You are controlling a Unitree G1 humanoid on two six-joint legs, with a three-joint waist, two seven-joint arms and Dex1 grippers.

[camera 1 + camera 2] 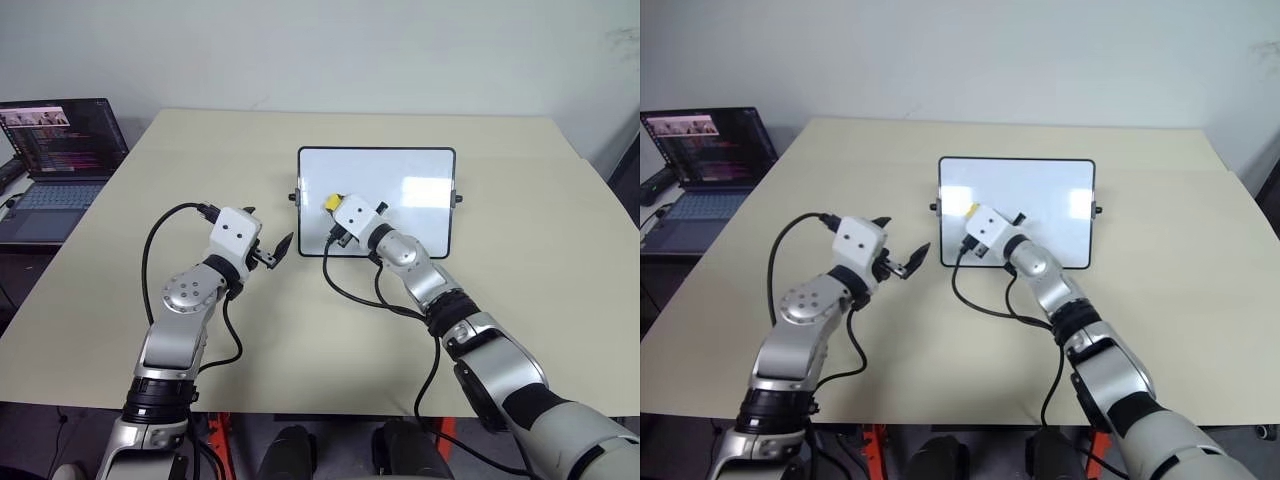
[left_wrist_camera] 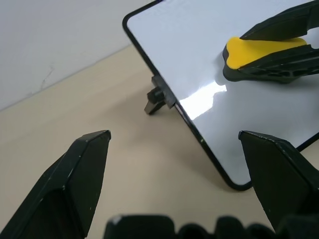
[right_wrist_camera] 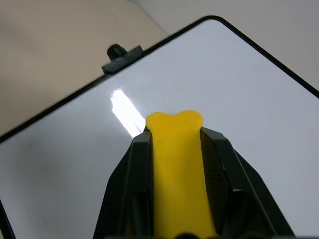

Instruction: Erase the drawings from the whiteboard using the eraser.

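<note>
Reaching forward and inward over the counter (image 1: 520, 190), the right arm holds its right end effector (image 1: 334, 206) in front of the left part of the whiteboard (image 1: 400, 175), its two fingers pinching the eraser (image 3: 175, 149) between them. The eraser's long axis runs along the fingers, its yellow tip poking out past them toward the board's left short edge. The whiteboard stands upright, long side across the counter, its surface showing bare white. The left end effector (image 1: 272, 252) hovers just beside the board's lower left corner, pointing at it, fingers spread apart and empty.
</note>
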